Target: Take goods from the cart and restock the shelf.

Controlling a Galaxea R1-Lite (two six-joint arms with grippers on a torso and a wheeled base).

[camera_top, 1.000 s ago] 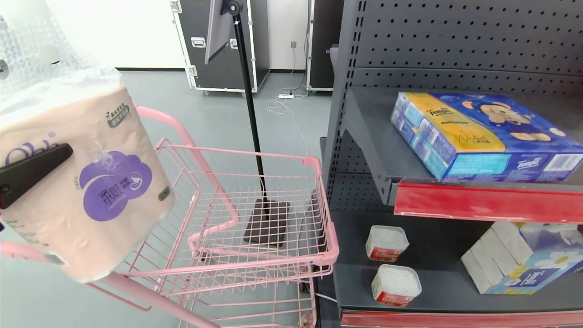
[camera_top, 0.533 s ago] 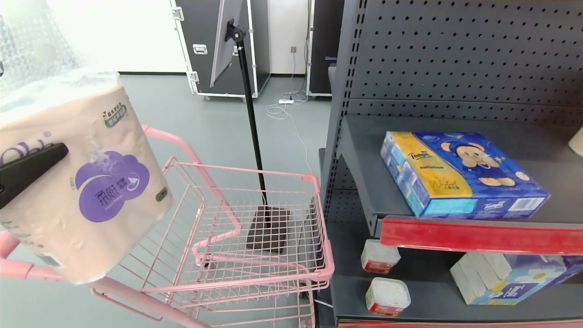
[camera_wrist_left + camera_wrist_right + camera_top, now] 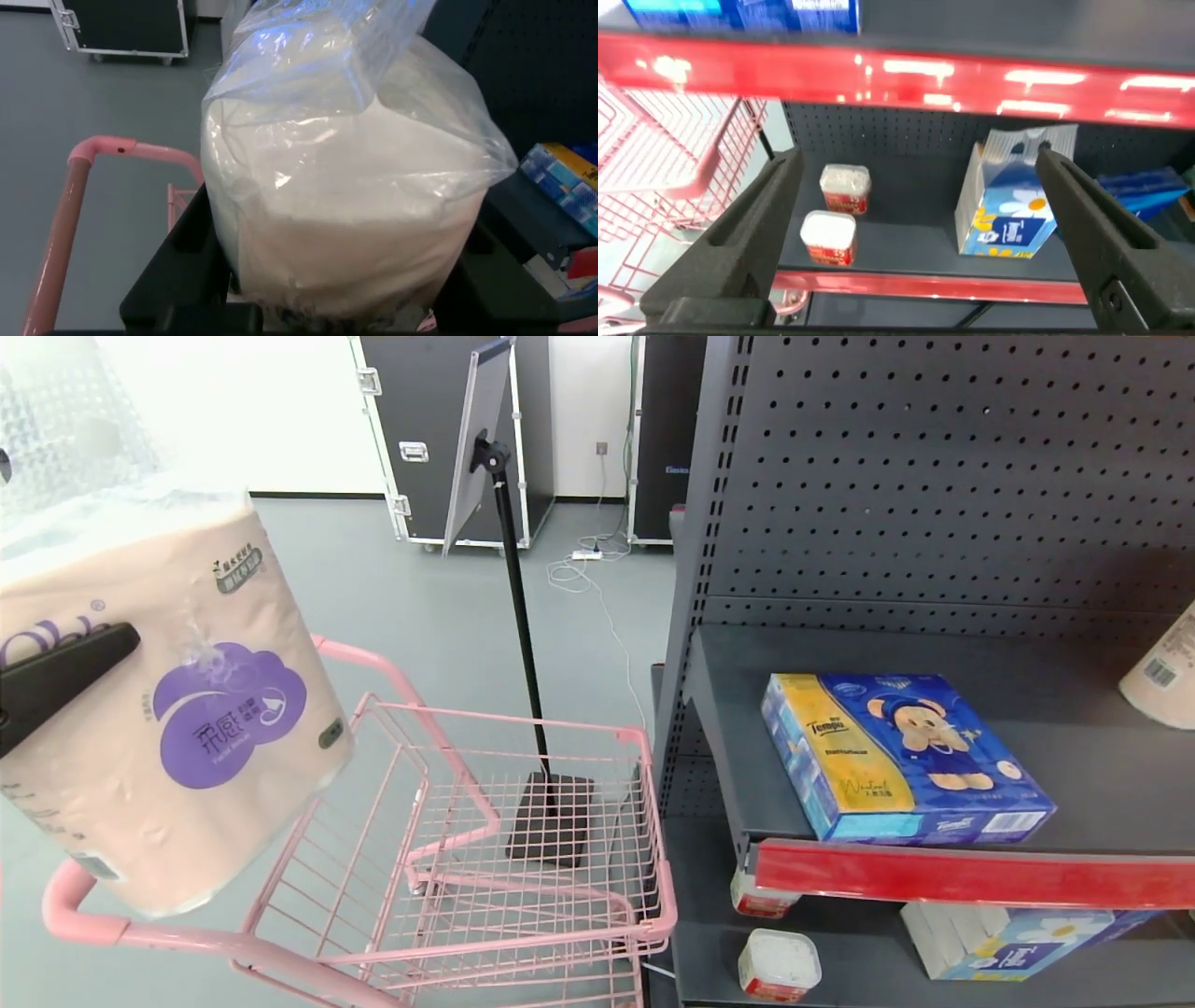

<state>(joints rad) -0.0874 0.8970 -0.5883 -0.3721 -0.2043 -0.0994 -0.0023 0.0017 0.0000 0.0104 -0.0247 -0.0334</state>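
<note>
I am gripping the toilet paper pack [image 3: 187,709] tight in my left hand [image 3: 336,271], already out of the cart [image 3: 644,859] yet well apart from the shelf [image 3: 1074,747]; my right hand [image 3: 917,154] is hanging open, empty; shelving is, I judge, still waiting.

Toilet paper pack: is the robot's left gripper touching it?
Touching. The left wrist view shows the toilet paper pack squeezed between the black jaws of the left gripper; the head view shows one jaw pressed against its side.

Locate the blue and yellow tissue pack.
Head view: the blue and yellow tissue pack lies on the grey shelf, right of the pink wire cart.
</note>
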